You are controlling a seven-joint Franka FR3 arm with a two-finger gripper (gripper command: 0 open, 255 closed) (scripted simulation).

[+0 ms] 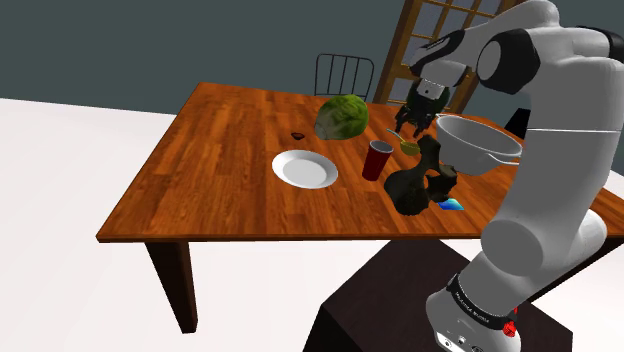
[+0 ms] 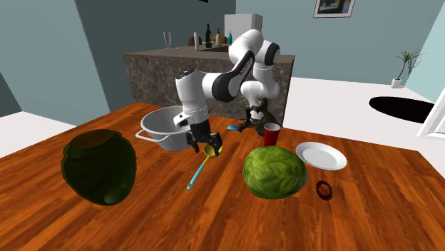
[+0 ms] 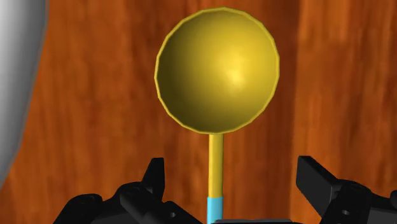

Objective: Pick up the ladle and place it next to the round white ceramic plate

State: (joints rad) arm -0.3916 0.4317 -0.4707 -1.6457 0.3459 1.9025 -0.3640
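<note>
The ladle [image 3: 217, 69] has a yellow bowl and a thin yellow handle that turns light blue further along. It lies on the wooden table [image 1: 220, 190], between a red cup and a grey bowl. My gripper [image 3: 232, 169] hovers over the handle just behind the ladle's bowl. Its fingers are open, one on each side of the handle, and do not touch it. From across the table, the gripper [image 2: 202, 145] is right at the ladle [image 2: 210, 151]. The round white plate [image 1: 305, 168] [image 2: 321, 155] lies beyond the red cup, apart from the ladle [image 1: 408, 146] and gripper [image 1: 412, 122].
A green cabbage [image 1: 342, 117] [image 2: 274, 172] sits behind the plate. A red cup [image 1: 377, 160], a large grey two-handled bowl [image 1: 478, 142] [image 2: 165, 128] and a black figurine [image 1: 420, 180] crowd the ladle. A dark green jar [image 2: 100, 165] and a small dark ring [image 2: 324, 190] are also on the table.
</note>
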